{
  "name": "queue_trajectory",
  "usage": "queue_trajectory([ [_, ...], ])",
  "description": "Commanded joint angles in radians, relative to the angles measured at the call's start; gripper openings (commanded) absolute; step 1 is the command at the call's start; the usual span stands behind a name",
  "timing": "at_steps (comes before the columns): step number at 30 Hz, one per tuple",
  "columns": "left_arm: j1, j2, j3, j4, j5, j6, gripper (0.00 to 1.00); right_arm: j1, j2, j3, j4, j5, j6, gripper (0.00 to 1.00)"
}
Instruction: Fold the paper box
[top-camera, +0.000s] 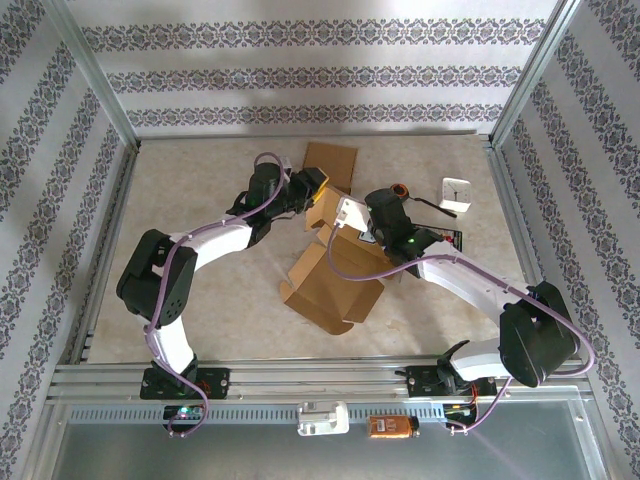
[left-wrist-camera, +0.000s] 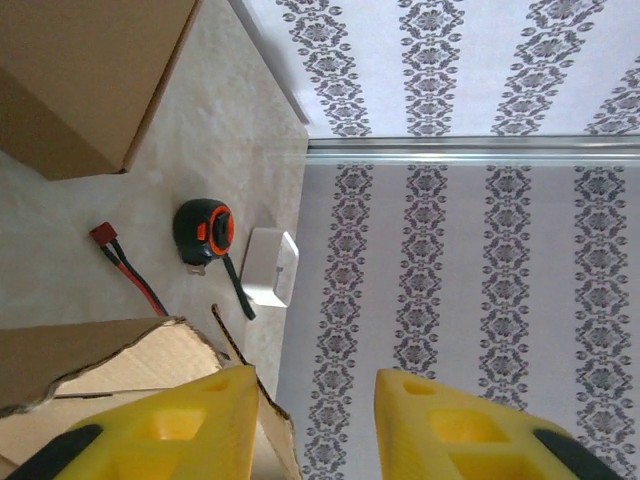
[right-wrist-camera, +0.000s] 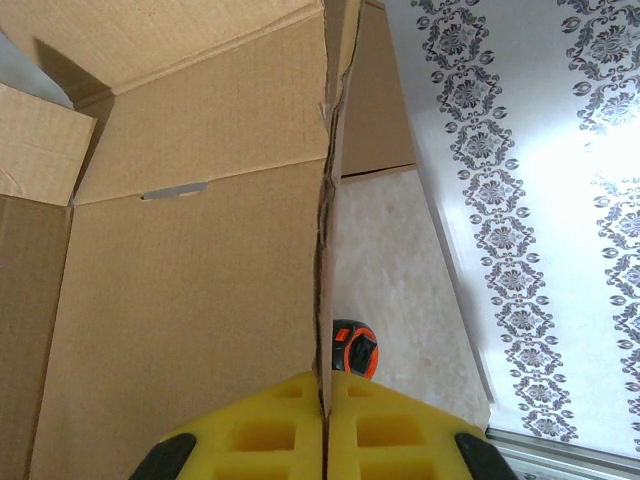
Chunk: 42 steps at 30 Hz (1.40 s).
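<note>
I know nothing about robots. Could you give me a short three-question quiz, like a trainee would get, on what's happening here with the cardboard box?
1. True or false: the right tool is clamped on an edge of the brown cardboard box.
2. Which of these lies right beside the black-and-orange tape measure?
A) a small white clock
B) a blue cup
C) a green sponge
3. Fill in one word: the left tool has its jaws ____, with nothing between them.

Key: 1 true; 2 A; 3 apart.
</note>
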Motion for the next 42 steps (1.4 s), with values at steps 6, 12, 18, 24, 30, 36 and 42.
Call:
queue_trajectory([
  [6, -0.008, 0.013, 0.02, -0.016, 0.022, 0.02, 0.3, -0.01, 0.003, 0.009, 0.015, 0.012, 0.011, 0.06],
  [12, -0.011, 0.026, 0.031, -0.01, 0.055, 0.051, 0.35, -0.008, 0.01, 0.017, 0.012, 0.008, 0.012, 0.06],
  [18, -0.029, 0.008, 0.002, -0.053, 0.067, 0.043, 0.26, -0.009, 0.024, 0.028, 0.014, 0.036, 0.022, 0.06],
  [24, -0.046, -0.041, -0.043, -0.056, 0.044, 0.045, 0.15, -0.006, 0.046, 0.037, 0.035, 0.093, 0.037, 0.06],
  [30, -0.097, -0.029, -0.079, 0.024, 0.076, -0.04, 0.12, -0.004, 0.058, 0.051, 0.048, 0.109, 0.046, 0.06],
  [36, -0.116, 0.007, -0.113, 0.157, 0.054, -0.071, 0.17, 0.002, 0.061, 0.046, 0.056, 0.105, 0.043, 0.06],
  [42, -0.09, -0.033, -0.068, -0.038, -0.063, 0.182, 0.38, -0.007, 0.042, 0.018, 0.066, 0.093, 0.018, 0.06],
])
